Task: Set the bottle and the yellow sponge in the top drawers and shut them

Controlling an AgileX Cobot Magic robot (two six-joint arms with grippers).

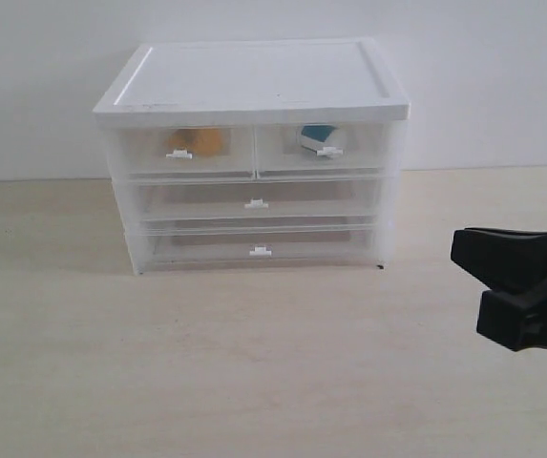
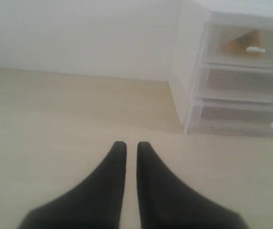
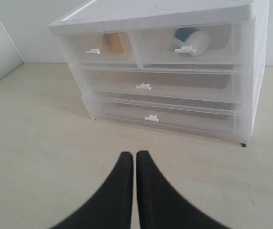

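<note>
The yellow sponge (image 1: 201, 141) lies inside the left top drawer (image 1: 144, 153), seen through its translucent front. The bottle (image 1: 319, 136), teal with a white cap, lies on its side in the right top drawer (image 1: 364, 148). Both top drawers sit flush with the chest front. My right gripper (image 1: 469, 286) hovers high at the right, well in front of the chest, shut and empty. In the right wrist view, the right gripper (image 3: 135, 155) points at the chest, with the sponge (image 3: 113, 42) and bottle (image 3: 191, 40) behind their fronts. My left gripper (image 2: 131, 145) is shut on nothing over bare table; the sponge (image 2: 241, 43) shows beyond.
The white-topped chest (image 1: 254, 76) stands at the back middle of the pale wooden table (image 1: 158, 363), close to a white wall. Below the top pair are two full-width drawers (image 1: 197, 202), both pushed in. The left arm is outside the exterior view.
</note>
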